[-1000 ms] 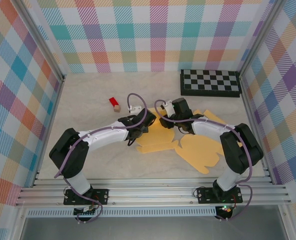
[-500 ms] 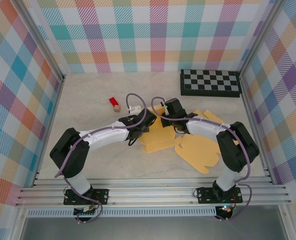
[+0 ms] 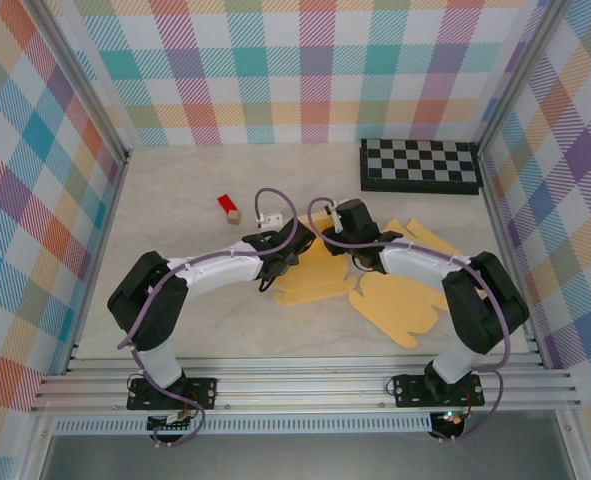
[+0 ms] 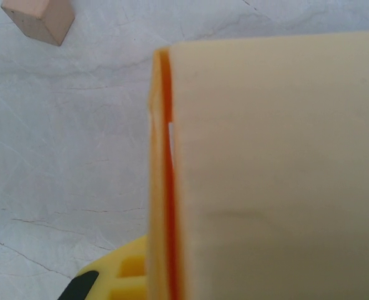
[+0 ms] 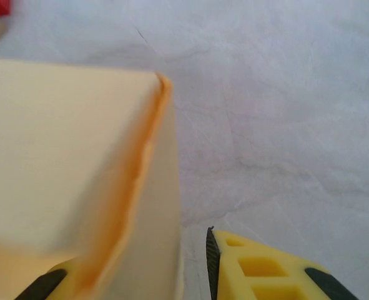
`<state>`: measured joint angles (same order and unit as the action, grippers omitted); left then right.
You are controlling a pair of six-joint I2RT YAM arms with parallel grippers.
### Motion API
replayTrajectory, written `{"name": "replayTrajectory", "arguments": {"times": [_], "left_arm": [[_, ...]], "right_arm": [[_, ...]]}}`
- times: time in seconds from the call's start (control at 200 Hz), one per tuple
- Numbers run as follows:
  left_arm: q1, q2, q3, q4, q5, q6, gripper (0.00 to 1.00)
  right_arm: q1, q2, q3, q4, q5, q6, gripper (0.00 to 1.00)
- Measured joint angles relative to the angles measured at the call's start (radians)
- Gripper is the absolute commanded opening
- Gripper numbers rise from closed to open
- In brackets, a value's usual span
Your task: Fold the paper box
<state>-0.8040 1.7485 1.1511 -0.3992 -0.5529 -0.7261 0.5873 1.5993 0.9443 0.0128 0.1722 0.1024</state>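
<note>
The paper box (image 3: 395,305) is a flat yellow cardboard cut-out lying mid-table, with one panel raised between the two arms. My left gripper (image 3: 283,262) is at its left edge, shut on a folded panel (image 4: 271,169). One yellow finger (image 4: 112,281) shows beside the panel's orange edge; the other finger is hidden behind the card. My right gripper (image 3: 347,248) is at the far edge, open. A raised flap (image 5: 78,156) stands between its fingers, against the left one, with a gap to the right finger (image 5: 265,272).
A red block (image 3: 226,204) and a small tan block (image 3: 234,216) lie to the far left of the grippers; the tan block (image 4: 37,19) is also in the left wrist view. A folded chessboard (image 3: 420,165) sits at the back right. Checked walls enclose the table.
My right gripper closed on the flap and has opened again, shifting slightly over the card's far edge. The left gripper has stayed shut on its panel.
</note>
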Motion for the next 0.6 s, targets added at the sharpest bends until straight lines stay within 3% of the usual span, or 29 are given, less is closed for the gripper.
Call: {"name": "replayTrajectory", "arguments": {"times": [0.24, 0.3, 0.365, 0.42, 0.6], "left_arm": [[0.009, 0.007, 0.0, -0.037, -0.034, 0.003, 0.0], [0.011, 0.008, 0.0, -0.046, -0.036, 0.009, 0.0], [0.011, 0.008, -0.002, -0.043, -0.036, 0.014, 0.0], [0.011, 0.007, -0.005, -0.041, -0.035, 0.021, 0.0], [0.012, 0.006, -0.021, -0.042, -0.036, 0.043, 0.0]], "right_arm": [[-0.006, -0.237, -0.067, -0.022, -0.051, -0.105, 0.33], [-0.008, -0.314, -0.095, -0.023, -0.054, -0.129, 0.39], [-0.018, -0.395, -0.124, -0.022, -0.054, -0.153, 0.58], [-0.036, -0.445, -0.131, -0.025, -0.058, -0.168, 0.59], [-0.143, -0.374, -0.024, -0.106, -0.211, -0.206, 0.66]]}}
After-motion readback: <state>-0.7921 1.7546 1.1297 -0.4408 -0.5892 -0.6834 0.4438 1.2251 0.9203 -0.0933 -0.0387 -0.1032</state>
